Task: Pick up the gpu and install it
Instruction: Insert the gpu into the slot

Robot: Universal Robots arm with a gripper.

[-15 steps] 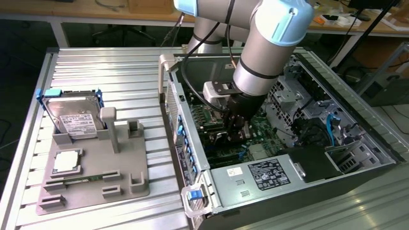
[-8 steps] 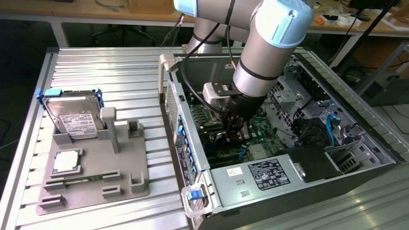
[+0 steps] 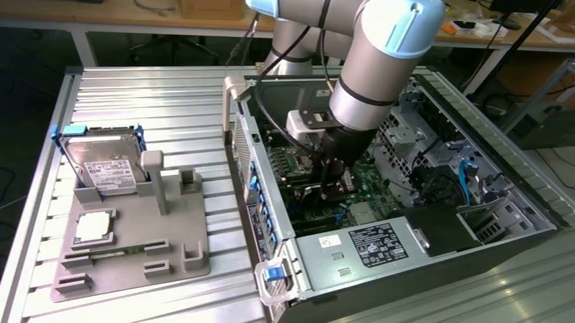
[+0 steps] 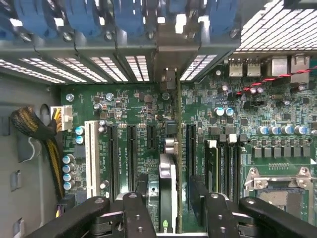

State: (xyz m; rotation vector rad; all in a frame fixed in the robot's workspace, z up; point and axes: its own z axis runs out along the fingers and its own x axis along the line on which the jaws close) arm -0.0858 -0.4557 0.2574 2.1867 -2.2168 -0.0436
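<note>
The gpu stands on edge in a motherboard slot inside the open computer case, and I look along its thin top edge. Its pale metal bracket sits against the case's rear slot wall, under the blue latches. My gripper straddles the card's near end. The two black fingers stand on either side of the card with a gap between each pad and the card, so the gripper is open and holds nothing. In the exterior view the gripper reaches down into the middle of the case.
Left of the case in the exterior view, a grey fixture tray holds a silver hard drive, a processor and a memory stick. Inside the case are a power supply, drive cages and cables.
</note>
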